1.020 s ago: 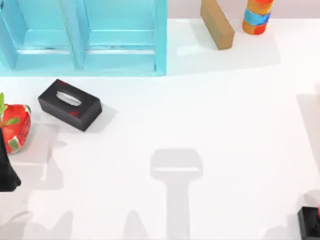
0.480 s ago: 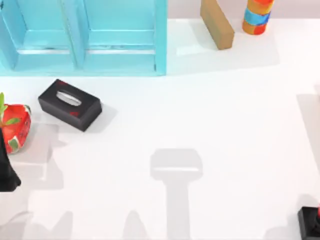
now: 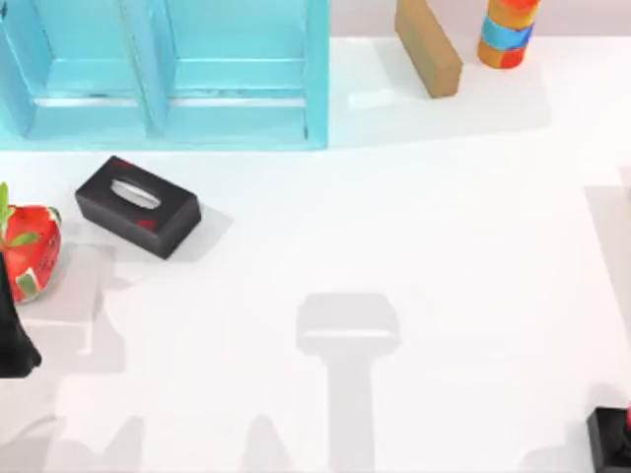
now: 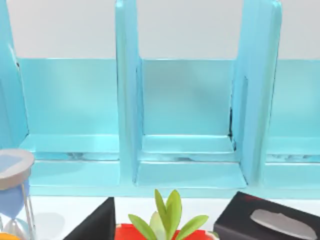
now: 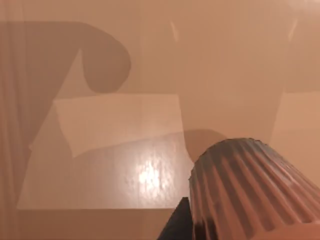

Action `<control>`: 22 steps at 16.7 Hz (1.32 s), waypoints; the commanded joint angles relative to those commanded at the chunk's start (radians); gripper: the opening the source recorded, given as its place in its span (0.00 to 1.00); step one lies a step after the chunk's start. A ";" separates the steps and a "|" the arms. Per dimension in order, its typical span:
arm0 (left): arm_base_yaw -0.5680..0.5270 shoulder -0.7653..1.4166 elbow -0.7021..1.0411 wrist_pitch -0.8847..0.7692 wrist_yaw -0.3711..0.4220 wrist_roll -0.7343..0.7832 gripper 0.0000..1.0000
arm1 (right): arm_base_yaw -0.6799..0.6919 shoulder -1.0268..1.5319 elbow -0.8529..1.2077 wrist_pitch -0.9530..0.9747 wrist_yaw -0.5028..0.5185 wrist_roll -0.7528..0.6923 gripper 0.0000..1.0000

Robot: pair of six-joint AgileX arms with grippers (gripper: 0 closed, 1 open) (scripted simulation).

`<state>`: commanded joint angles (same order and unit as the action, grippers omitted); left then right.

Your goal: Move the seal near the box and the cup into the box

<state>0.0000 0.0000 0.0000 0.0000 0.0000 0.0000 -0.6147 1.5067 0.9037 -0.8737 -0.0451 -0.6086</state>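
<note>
At the worktop's (image 3: pixel 444 246) lower right corner, the seal (image 3: pixel 611 439) sits half cut off by the top view's edge, red knob over black base. It is well apart from the cyan box (image 3: pixel 315 79) at the far left, so its move has not begun. The box stands open-fronted with upright dividers, and it is the likeliest target because its bays face the arms and look bare, ready to take the cup. The left arm (image 3: pixel 12 340) hangs at the left edge beside a red plant pot (image 3: pixel 30 251). Its wrist camera looks over the pot's green leaves (image 4: pixel 167 215) straight into the box's bays (image 4: pixel 187 115), with an hourglass (image 4: pixel 12 190) and a black tissue box (image 4: pixel 270 222) flanking the view. That aim suggests a waiting pose rather than a reach. Whether the left pincer is open or closed cannot be told. The cup (image 5: pixel 250 192), ribbed and brown, looms close in the right wrist view against a smooth brown surface. Its nearness suggests the right arm is attending to it first. Whether the right pincer grips it or is open or closed cannot be told, nor can the cup's place on the worktop. A tan block (image 3: pixel 429 44) and a striped cylinder (image 3: pixel 508 34) stand at the far edge, apart from both arms and seemingly no part of the job. The tissue box (image 3: pixel 138 207) lies just in front of the box, a possible obstacle for any low approach from the left.
</note>
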 joint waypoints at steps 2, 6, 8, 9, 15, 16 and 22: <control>0.000 0.000 0.000 0.000 0.000 0.000 1.00 | 0.000 0.000 0.000 0.000 0.000 0.000 0.23; 0.000 0.000 0.000 0.000 0.000 0.000 1.00 | 0.000 0.000 0.000 0.000 0.000 0.000 0.53; 0.000 0.000 0.000 0.000 0.000 0.000 1.00 | 0.000 0.000 0.000 0.000 0.000 0.000 0.68; 0.000 0.000 0.000 0.000 0.000 0.000 1.00 | 0.000 0.000 0.000 0.000 0.000 0.000 0.75; 0.000 0.000 0.000 0.000 0.000 0.000 1.00 | 0.000 0.000 0.000 0.000 0.000 0.000 1.00; 0.000 0.000 0.000 0.000 0.000 0.000 1.00 | 0.000 0.000 0.000 0.000 0.000 0.000 1.00; 0.000 0.000 0.000 0.000 0.000 0.000 1.00 | -0.002 0.000 0.002 -0.001 -0.001 -0.001 1.00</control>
<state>0.0000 0.0000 0.0000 0.0000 0.0000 0.0000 -0.6164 1.5066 0.9060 -0.8743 -0.0458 -0.6093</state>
